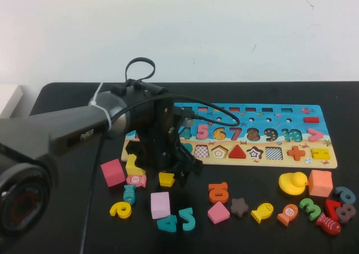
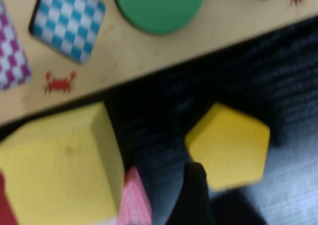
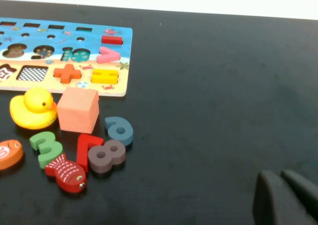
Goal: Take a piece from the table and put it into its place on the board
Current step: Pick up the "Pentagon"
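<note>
I am hovering my left claw wide over the yellow pentagon, lying ungrasped on the surface; its board slot is waiting, right claw looking closed, parked aside.

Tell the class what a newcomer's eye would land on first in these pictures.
The big grey left arm dominates, reaching in from the near left; its left gripper stands open just above the yellow pentagon piece on the black table, in front of the board. Bright loose pieces dot the near table. The right gripper is held up, well right of them.
</note>
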You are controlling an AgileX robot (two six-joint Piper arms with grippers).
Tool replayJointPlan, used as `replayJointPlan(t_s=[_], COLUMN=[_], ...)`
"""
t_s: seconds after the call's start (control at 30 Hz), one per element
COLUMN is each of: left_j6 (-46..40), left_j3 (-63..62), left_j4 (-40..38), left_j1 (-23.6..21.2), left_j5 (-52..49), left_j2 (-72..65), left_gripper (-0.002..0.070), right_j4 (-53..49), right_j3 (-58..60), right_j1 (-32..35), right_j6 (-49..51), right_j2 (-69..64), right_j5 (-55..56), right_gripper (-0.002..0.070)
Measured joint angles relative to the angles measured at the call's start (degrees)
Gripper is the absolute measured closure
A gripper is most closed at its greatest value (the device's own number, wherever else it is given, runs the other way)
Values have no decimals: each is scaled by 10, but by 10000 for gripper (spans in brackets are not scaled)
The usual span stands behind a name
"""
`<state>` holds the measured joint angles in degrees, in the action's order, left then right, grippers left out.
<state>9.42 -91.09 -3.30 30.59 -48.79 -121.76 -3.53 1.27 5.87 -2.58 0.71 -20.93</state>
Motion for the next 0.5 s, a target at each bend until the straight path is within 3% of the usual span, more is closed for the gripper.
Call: replayJointPlan(t_s=[0.5], left_j6=[31], left_j3=[-67], left_j4=[7], left_j1=[-1], left_j5=[-20], left_j2=[-52], left_gripper=[174], right_j4=[0], right_j3=[0], right_j1=[0], right_j6=[0], right_j2=[0], right_j5=[0], right_gripper=[657])
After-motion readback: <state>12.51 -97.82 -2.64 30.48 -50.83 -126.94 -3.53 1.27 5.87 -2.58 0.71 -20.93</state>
